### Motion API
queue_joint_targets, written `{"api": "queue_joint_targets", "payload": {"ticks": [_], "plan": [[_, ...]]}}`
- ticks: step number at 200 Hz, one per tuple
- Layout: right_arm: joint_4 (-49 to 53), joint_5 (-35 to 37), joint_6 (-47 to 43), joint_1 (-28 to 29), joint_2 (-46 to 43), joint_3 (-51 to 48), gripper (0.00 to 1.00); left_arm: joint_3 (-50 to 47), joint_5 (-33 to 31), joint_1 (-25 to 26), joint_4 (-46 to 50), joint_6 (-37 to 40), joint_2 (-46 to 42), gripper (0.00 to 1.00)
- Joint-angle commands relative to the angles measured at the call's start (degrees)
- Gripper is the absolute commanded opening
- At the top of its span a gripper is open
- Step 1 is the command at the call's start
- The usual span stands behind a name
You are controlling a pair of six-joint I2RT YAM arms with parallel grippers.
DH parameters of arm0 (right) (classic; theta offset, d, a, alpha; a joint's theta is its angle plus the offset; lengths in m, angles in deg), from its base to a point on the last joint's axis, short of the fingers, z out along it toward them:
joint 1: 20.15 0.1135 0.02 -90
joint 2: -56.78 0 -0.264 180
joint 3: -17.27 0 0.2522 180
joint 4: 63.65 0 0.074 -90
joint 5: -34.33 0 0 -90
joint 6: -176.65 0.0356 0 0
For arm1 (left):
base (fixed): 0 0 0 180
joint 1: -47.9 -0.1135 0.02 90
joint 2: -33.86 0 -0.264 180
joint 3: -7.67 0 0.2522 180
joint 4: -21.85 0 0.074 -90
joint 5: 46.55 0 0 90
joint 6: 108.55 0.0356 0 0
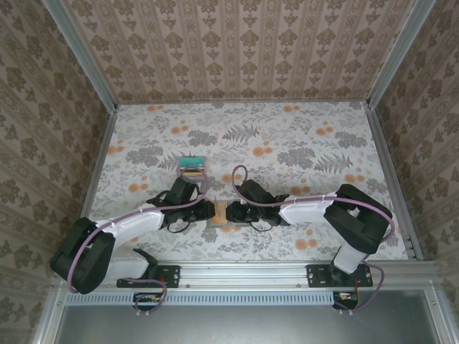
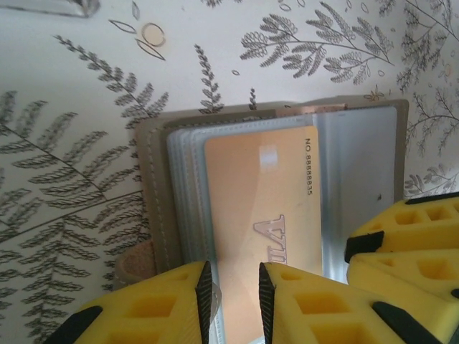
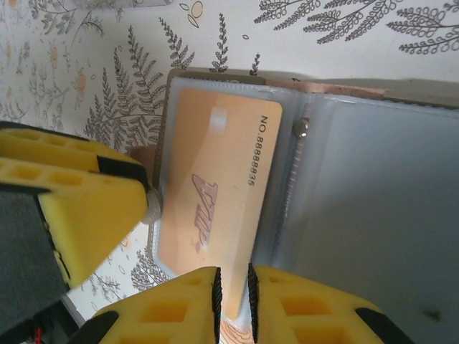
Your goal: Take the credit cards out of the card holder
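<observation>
The card holder [image 1: 221, 213] lies open and flat on the table between both arms, with its brown-grey cover [image 2: 154, 179] underneath and its clear pale sleeves [image 3: 373, 201] facing up. An orange-tan credit card [image 2: 258, 186] marked VIP sits in the left sleeve [image 3: 215, 179]. My left gripper [image 2: 235, 269] stands over the card's near end with a narrow gap between its jaws, and the card shows through that gap. My right gripper [image 3: 233, 276] is down to a thin slit over the card's near corner. The two grippers almost meet over the holder [image 1: 201, 212] [image 1: 240, 213].
A small teal-topped stack of cards [image 1: 191, 163] lies on the floral table just behind the left gripper. Metal rails [image 1: 387, 165] and patterned walls enclose the table. The right gripper's yellow fingers [image 2: 401, 244] crowd the holder's right page.
</observation>
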Motion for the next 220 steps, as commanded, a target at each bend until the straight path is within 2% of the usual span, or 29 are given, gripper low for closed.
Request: {"api": "queue_joint_targets", "payload": {"ticks": [1, 127, 220], "plan": [[-2.6, -1.7, 2.0, 0.3, 1.8, 1.0, 0.21, -0.5, -0.4, 1.3, -1.0, -1.1, 1.3, 0.27], [4.3, 2.5, -1.4, -0.4, -1.2, 1.6, 0.22, 0.4, -3.6, 1.9, 2.6, -0.8, 2.3, 0.24], [1.2, -2.2, -1.2, -0.7, 3.9, 3.7, 0.20, 0.7, -3.4, 2.1, 2.4, -0.8, 2.6, 0.24]]}}
